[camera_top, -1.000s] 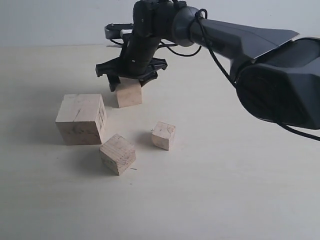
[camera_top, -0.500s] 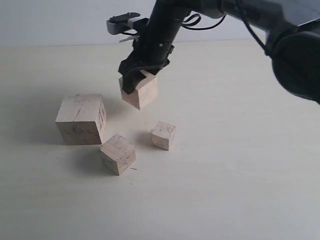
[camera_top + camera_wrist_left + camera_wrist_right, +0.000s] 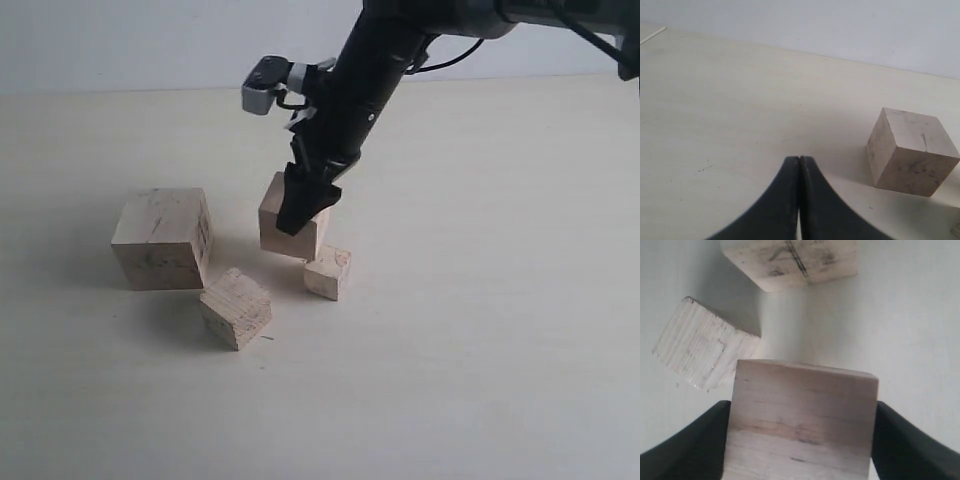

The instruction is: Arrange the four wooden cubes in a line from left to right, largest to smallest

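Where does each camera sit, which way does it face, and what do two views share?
Exterior: off the arms, looking down at the table; right gripper grips the held cube.
Left wrist: low, facing the largest cube; shut left gripper shows.
Right wrist: above the held cube, facing down; its fingers show.
Shared: all three see the largest cube.

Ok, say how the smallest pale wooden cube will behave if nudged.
The smallest pale wooden cube probably slides, not rolls: flat faces on a smooth pale table. Small and wooden, it looks rigid, likely light. The larger pale wooden cube between the right fingers is close; contact could shift it.
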Tool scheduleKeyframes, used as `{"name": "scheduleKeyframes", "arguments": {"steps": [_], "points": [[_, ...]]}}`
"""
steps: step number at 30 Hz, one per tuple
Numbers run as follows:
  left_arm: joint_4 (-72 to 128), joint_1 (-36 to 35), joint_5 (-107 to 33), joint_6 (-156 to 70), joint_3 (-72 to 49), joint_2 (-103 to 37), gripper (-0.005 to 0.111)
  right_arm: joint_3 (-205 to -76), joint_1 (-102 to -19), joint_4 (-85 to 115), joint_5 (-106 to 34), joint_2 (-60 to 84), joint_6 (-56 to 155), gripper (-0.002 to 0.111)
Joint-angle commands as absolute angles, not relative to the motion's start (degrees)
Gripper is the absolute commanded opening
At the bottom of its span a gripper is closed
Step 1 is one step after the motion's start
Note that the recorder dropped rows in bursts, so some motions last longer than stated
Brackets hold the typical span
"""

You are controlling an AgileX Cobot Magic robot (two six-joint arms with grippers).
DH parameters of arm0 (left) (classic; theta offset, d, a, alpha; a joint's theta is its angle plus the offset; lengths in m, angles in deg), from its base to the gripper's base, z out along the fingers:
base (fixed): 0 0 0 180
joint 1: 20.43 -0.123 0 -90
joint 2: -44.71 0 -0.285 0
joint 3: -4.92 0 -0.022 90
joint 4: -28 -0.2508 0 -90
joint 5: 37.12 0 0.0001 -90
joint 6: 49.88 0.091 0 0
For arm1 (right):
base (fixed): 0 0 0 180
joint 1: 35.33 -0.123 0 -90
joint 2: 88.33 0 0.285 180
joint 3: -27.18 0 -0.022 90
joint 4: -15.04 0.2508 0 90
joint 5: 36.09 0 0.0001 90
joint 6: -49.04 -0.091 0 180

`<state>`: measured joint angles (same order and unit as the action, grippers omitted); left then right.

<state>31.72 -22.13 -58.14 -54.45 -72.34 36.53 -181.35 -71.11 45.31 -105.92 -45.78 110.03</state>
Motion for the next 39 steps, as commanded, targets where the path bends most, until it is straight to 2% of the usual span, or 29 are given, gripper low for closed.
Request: {"name": "scheduleKeyframes", "arguments": {"steps": [1,13,25,27,28,33,35,39], "points": [[31.65,-21.69,-57.71,-54.64,-72.29,36.92,0.0,-181.26,-73.76,40.1,-102.89,-46.18,110.44,0.0],[31.65,-21.69,-57.71,-54.64,-72.29,36.92,0.0,-181.36,-75.65,37.49,-94.21,-49.98,123.16,0.0],[31.65,-21.69,-57.71,-54.64,-72.29,36.92,0.0,-186.33,-75.65,42.0,-98.18,-49.64,120.95,0.001],[31.65,-21.69,-57.71,-54.64,-72.29,36.92,0.0,-186.33,-75.65,42.0,-99.1,-49.64,120.83,0.011],[31.65,-21.69,-57.71,-54.64,-72.29,36.92,0.0,-186.33,-75.65,42.0,-99.69,-49.76,120.83,0.023],[31.65,-21.69,-57.71,-54.64,-72.29,36.92,0.0,-186.33,-75.65,42.48,-99.21,-50.11,120.3,0.064],[31.65,-21.69,-57.71,-54.64,-72.29,36.92,0.0,-186.33,-75.65,43.15,-98.03,-50.11,118.76,0.072],[31.65,-21.69,-57.71,-54.64,-72.29,36.92,0.0,-186.33,-75.65,43.15,-97.64,-50.11,117.97,0.074]]}}
